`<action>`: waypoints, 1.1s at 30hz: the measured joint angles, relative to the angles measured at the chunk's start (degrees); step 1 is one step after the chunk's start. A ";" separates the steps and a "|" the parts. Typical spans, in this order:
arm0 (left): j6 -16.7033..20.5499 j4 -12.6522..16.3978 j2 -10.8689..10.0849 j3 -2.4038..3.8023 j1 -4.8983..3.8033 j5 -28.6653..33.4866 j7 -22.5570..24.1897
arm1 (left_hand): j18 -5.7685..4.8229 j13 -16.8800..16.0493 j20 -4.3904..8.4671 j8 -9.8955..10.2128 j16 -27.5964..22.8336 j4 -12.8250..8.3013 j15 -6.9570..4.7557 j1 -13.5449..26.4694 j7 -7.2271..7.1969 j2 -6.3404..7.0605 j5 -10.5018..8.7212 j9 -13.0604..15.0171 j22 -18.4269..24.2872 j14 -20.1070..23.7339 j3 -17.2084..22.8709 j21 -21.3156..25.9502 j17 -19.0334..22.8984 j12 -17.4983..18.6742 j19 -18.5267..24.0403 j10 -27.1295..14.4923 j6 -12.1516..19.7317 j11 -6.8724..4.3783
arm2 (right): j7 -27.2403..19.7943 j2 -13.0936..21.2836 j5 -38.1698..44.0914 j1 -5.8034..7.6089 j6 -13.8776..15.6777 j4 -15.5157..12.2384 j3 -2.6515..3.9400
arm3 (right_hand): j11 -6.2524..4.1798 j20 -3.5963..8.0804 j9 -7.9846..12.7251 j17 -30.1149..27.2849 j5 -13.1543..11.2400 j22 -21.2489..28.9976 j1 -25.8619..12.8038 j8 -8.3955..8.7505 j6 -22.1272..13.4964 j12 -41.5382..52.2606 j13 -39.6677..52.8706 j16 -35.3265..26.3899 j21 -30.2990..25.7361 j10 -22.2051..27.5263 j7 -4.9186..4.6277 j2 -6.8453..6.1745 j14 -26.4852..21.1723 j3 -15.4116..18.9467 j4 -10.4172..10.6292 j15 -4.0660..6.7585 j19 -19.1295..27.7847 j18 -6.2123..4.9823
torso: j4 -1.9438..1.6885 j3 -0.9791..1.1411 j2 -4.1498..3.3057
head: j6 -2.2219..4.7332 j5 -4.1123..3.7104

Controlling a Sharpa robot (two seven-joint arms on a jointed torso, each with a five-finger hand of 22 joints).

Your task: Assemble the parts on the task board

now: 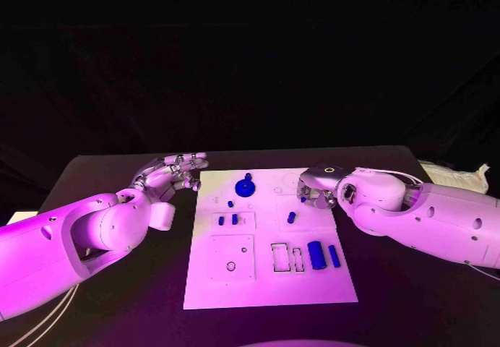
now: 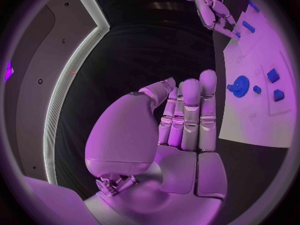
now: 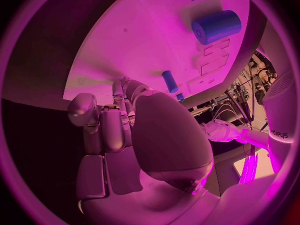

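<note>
The white task board (image 1: 266,282) lies mid-table. On it sit a blue gear (image 1: 245,188), two small blue blocks (image 1: 227,220), a short blue peg (image 1: 292,216), a thick blue cylinder (image 1: 316,255) and a thinner one (image 1: 334,254). My left hand (image 1: 172,172) hovers off the board's far left corner with its fingers straight and side by side (image 2: 187,115), holding nothing. My right hand (image 1: 318,189) is over the board's far right part, its fingers (image 3: 119,115) curled above the surface near the peg (image 3: 169,81). Whether they pinch a part is hidden.
Empty rectangular slots (image 1: 283,256) and a square recess (image 1: 231,256) lie in the board's near half. A pale crumpled cloth (image 1: 453,176) lies at the table's back right. Black table surrounds the board.
</note>
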State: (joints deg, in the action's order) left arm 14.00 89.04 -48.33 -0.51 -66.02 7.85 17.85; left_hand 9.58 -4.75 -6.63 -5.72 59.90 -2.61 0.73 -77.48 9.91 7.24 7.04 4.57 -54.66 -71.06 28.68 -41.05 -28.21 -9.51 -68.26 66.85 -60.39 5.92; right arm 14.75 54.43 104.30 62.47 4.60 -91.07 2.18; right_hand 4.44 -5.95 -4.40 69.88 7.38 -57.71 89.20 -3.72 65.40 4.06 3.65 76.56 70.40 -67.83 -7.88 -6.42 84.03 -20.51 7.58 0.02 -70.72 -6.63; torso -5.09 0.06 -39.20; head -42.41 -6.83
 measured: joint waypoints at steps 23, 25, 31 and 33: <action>0.00 0.03 0.00 -0.02 0.02 -0.08 -0.07 | -0.01 0.01 0.00 0.01 -0.30 0.01 0.03 -0.24 -0.01 -0.24 0.00 0.00 0.15 0.01 -0.32 0.00 0.16 -0.03 0.00 -0.21 0.01 -0.21 | 0.99 -0.84 0.59 -0.32 0.19 0.33 0.04 | -0.27 0.62 -0.68 0.81 -2.07 -1.90 -2.51 -1.17 2.75 0.33 0.08 0.68 1.41 -2.65 0.91 0.41 -0.01 -4.07 -1.72 0.42 -0.88 -0.01 | -0.07 -0.05 0.04 | -0.21 -0.17; 0.00 0.03 0.00 -0.02 0.02 -0.08 -0.08 | -0.01 0.01 0.00 0.01 -0.30 0.00 0.03 -0.24 -0.01 -0.24 0.00 0.00 0.15 0.01 -0.32 0.00 0.16 -0.03 0.00 -0.21 0.01 -0.20 | 1.05 -0.85 0.66 -0.36 0.52 0.33 0.00 | -0.14 0.72 -0.94 0.81 -2.43 -2.25 -2.55 -1.34 2.87 0.33 0.15 0.68 1.50 -2.78 1.02 0.51 -0.01 -5.16 -2.40 0.82 -1.13 -0.01 | -0.07 -0.05 0.04 | -0.20 -0.16; 0.00 0.01 -0.01 -0.02 0.03 -0.12 -0.11 | -0.01 0.01 0.20 -0.21 -0.29 0.01 0.03 -0.24 -0.01 -0.24 0.00 0.00 0.25 0.01 -0.32 0.29 0.25 -0.03 0.20 -0.21 0.01 -0.20 | 1.19 -0.80 0.91 -0.58 1.95 0.14 -0.16 | 0.03 0.92 -1.35 0.86 -3.11 -3.01 -2.48 -1.40 3.16 0.04 0.10 0.90 2.20 -2.95 1.28 0.57 -0.01 -8.35 -4.34 0.82 -1.34 0.00 | -0.07 -0.05 0.04 | -0.14 -0.15; 0.00 0.01 -0.03 -0.03 0.03 -0.14 -0.13 | -0.02 0.01 0.20 -0.21 -0.29 0.01 0.03 -0.24 -0.01 -0.24 0.00 0.00 0.25 0.01 -0.32 0.29 0.25 -0.03 0.20 -0.21 0.01 -0.20 | 1.22 -0.67 0.97 -0.63 2.52 -0.07 -0.16 | 0.03 0.92 -1.49 0.86 -3.31 -3.10 -2.48 -1.23 3.11 -0.14 -0.01 0.90 2.37 -2.95 1.22 0.56 -0.01 -9.11 -4.67 0.82 -1.34 0.00 | -0.06 -0.04 0.04 | -0.13 -0.15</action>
State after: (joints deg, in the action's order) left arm 14.00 89.05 -48.36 -0.54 -65.99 7.71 17.72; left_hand 9.56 -4.73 -6.43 -5.93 59.60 -2.61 0.76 -77.72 9.90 7.00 7.04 4.57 -54.41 -71.05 28.35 -40.75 -27.95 -9.54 -68.06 66.64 -60.38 5.71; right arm 15.96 53.76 105.27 61.83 7.12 -91.14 2.02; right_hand 4.47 -5.03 -5.89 70.74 4.07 -60.81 86.71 -4.95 68.51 3.91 3.64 77.46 72.76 -70.78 -6.65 -5.86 84.02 -29.62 2.90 0.85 -72.05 -6.63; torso -5.15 0.02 -39.16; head -42.54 -6.99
